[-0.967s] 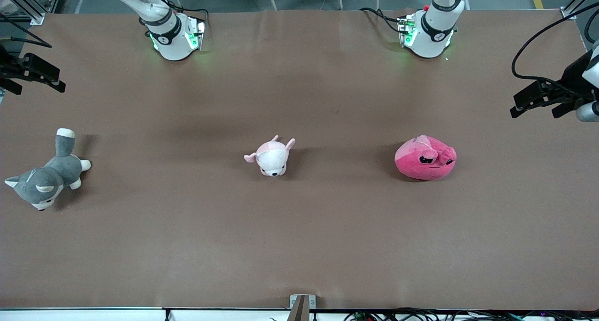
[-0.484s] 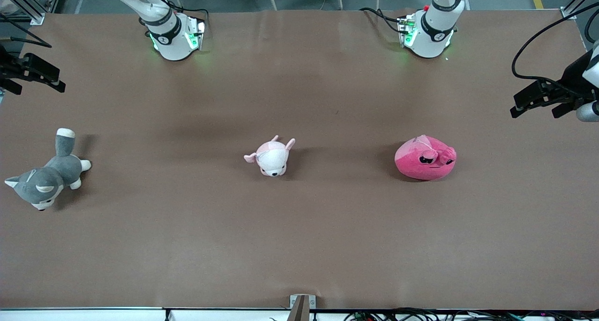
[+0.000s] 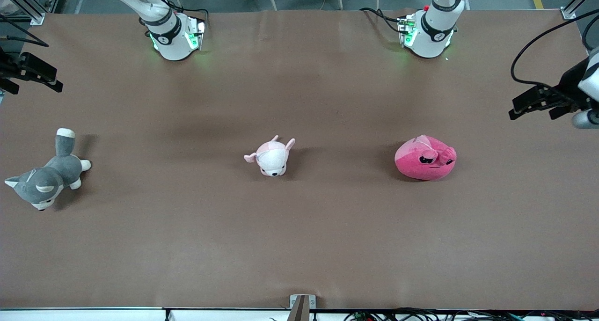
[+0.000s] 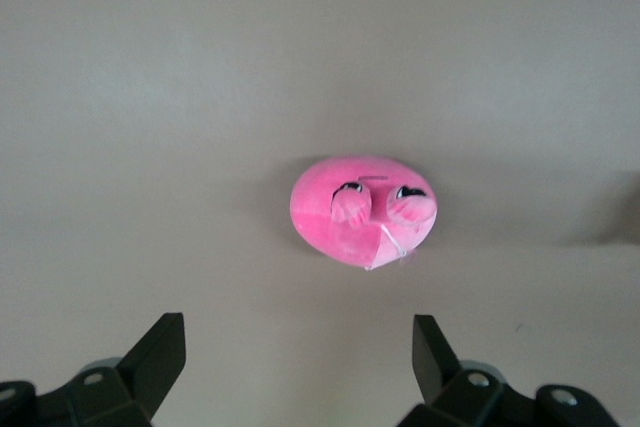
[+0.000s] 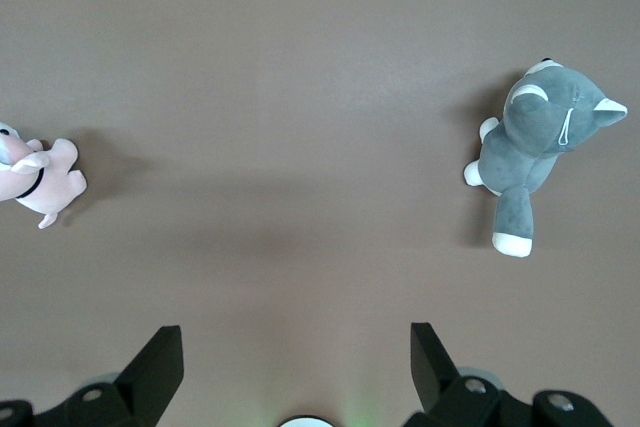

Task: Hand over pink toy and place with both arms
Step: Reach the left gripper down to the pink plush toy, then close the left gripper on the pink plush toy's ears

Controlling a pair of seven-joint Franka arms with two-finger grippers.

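Note:
The pink toy (image 3: 425, 158), a round hot-pink plush with dark squinting eyes, lies on the brown table toward the left arm's end. In the left wrist view the pink toy (image 4: 362, 211) lies ahead of the left gripper's fingers, well apart from them. My left gripper (image 3: 534, 106) hangs open in the air over the table's edge at that end, with nothing between its fingers (image 4: 160, 352). Over the table's edge at the right arm's end, my right gripper (image 3: 36, 79) also hangs open and empty.
A small pale pink-and-white plush (image 3: 271, 156) lies mid-table. A grey-and-white plush dog (image 3: 44, 178) lies toward the right arm's end; the right wrist view shows the dog (image 5: 530, 152) and the pale plush (image 5: 40, 182). Both arm bases (image 3: 173, 35) stand along the table's back edge.
Both grippers have shifted only slightly at the table's ends and stay open. No toy has moved.

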